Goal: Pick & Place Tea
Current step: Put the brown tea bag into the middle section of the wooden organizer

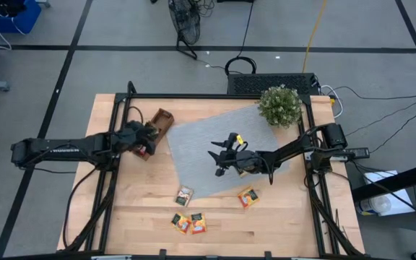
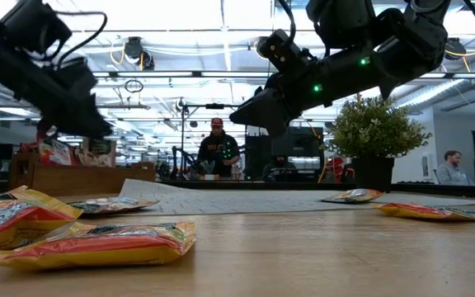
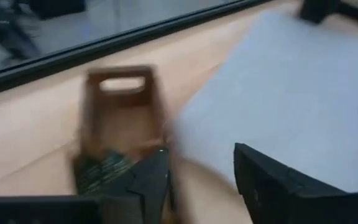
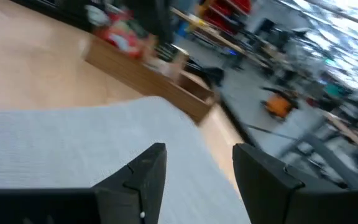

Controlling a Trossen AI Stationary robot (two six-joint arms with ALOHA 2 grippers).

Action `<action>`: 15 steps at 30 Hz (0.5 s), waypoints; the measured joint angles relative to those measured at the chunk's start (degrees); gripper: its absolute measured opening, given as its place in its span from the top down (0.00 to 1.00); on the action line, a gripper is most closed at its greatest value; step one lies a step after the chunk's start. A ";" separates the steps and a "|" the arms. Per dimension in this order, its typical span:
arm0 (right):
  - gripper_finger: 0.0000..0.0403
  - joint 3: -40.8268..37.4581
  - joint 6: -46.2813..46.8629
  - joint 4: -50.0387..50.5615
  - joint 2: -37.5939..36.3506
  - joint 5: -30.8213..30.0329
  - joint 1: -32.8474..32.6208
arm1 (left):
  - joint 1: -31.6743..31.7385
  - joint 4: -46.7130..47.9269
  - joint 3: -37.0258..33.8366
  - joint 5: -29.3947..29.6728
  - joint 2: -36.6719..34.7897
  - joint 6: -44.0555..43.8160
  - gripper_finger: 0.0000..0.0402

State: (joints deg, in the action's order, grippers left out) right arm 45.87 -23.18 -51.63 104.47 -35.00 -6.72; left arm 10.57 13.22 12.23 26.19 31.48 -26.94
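Tea sachets [image 1: 191,223] lie on the surface, labels unreadable; left hand [image 1: 144,137] released over tray [image 1: 161,120], right hand [image 1: 220,158] released, empty.

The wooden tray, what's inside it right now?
The wooden tray holds tea sachets at its near end, red and dark green ones; the left tool covers that end from above, so their count is hidden.

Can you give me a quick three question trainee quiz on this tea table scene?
1. True or false: the left tool is over the wooden tray.
2. Which surface lies under the right tool: A) bare wood, B) the grey mat, C) the potted plant?
3. Does the right tool hold a sachet?

Key: 1 true. 2 B. 3 No, its fingers stand open with nothing between.
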 joint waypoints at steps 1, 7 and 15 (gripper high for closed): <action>0.57 0.00 0.11 0.02 0.00 1.77 0.00 | 0.00 0.02 1.00 -1.53 0.01 0.02 0.52; 0.58 0.00 3.55 -0.35 0.02 27.83 -0.06 | 0.00 -3.13 5.59 -12.99 -0.01 0.98 0.48; 0.57 0.02 3.76 -1.31 0.02 30.18 -0.10 | -6.38 -11.46 2.65 -38.07 6.53 -4.12 0.47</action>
State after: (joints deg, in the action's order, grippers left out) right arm 45.89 -19.42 -52.95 104.49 -4.82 -6.82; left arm 4.18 1.76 14.88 -11.89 38.00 -31.06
